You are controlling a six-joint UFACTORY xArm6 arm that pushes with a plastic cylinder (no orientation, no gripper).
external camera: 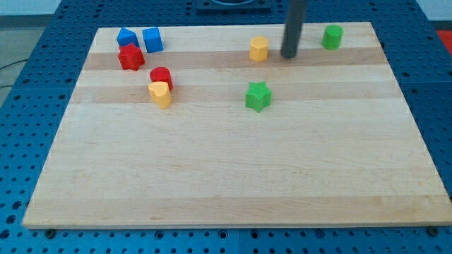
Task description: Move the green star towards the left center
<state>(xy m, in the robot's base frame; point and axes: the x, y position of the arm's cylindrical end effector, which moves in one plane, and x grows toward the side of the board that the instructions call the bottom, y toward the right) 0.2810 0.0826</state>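
My tip (289, 56) rests on the wooden board (226, 176) near the view's top edge; it is a bare rod end, so it has no jaws to stand apart or together, and it touches no block. The rod's upper part is cut off by the view's top.

The green star (258, 96) lies below my tip and a little to the view's left, apart from it, with bare wood all round it. A long stretch of open board runs from the star toward the view's left edge at mid-height, and the whole lower half of the board is open too.

Just left of my tip sits a yellow block (259, 49), its shape hard to make out, perhaps six-sided. To the right of my tip, near the board's top edge, stands a green block (332, 37), roughly cylindrical.

Far to the left of my tip cluster two blue blocks (127, 37) (152, 39), a red star-like block (131, 57), a red block (162, 76) and a yellow block (161, 94) touching it; their exact shapes are unclear.
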